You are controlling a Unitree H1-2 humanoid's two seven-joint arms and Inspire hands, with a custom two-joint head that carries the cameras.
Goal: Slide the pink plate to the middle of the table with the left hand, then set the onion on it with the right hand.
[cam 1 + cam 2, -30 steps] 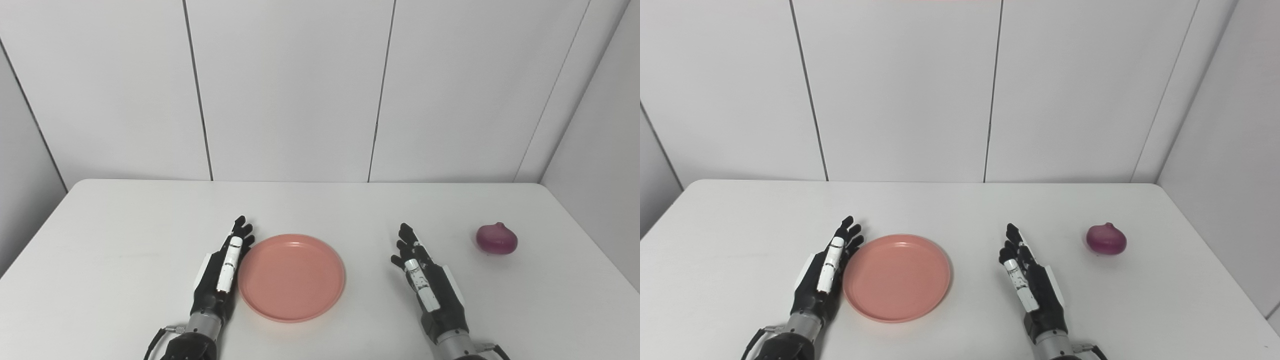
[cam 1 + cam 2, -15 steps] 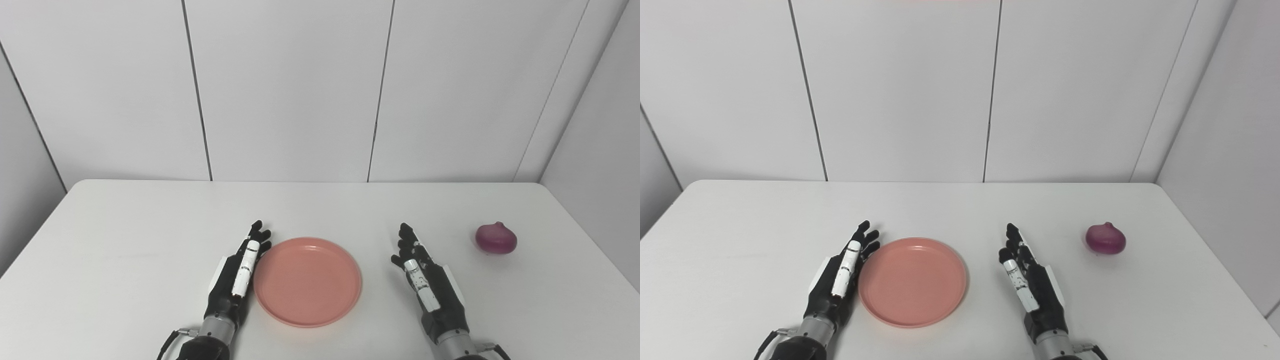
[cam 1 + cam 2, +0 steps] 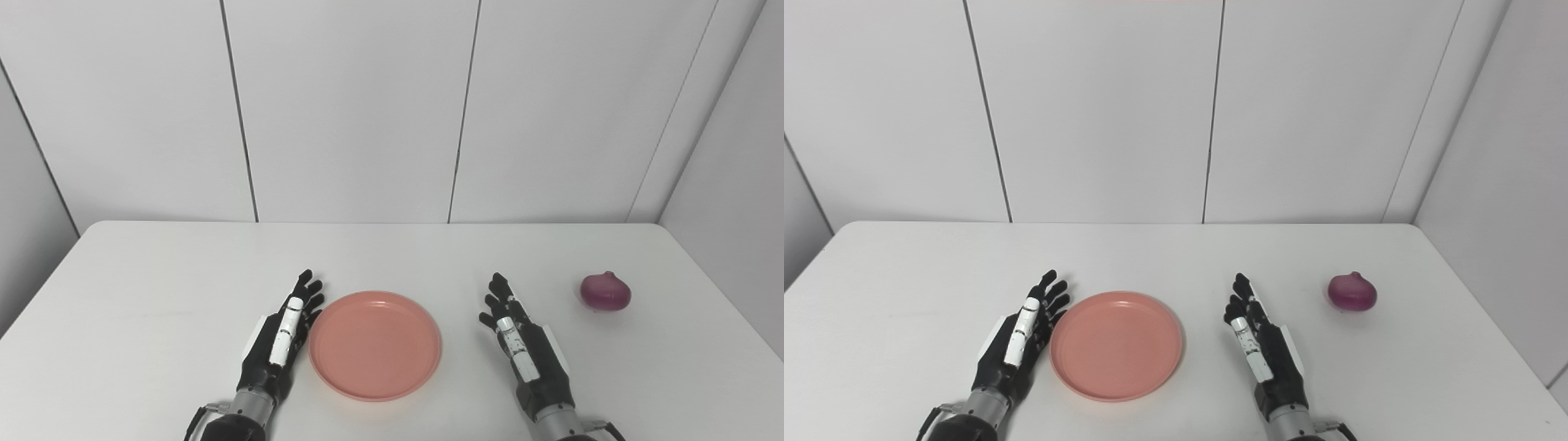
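Note:
A round pink plate point(image 3: 375, 345) lies flat near the middle of the white table point(image 3: 184, 269), toward the front. My left hand point(image 3: 278, 337) is open with fingers straight, just left of the plate's rim, a small gap between them. My right hand point(image 3: 523, 349) is open and empty, to the right of the plate and apart from it. A purple-red onion point(image 3: 605, 291) sits on the table at the right, well beyond my right hand. The onion also shows in the right eye view point(image 3: 1352, 292).
White wall panels point(image 3: 349, 110) stand behind the table's far edge. The table's right edge runs close to the onion, next to the side wall point(image 3: 735, 184).
My left hand pushed the plate to the right toward the table's middle, then drew back a little to the left off its rim. The right hand and the onion have not moved.

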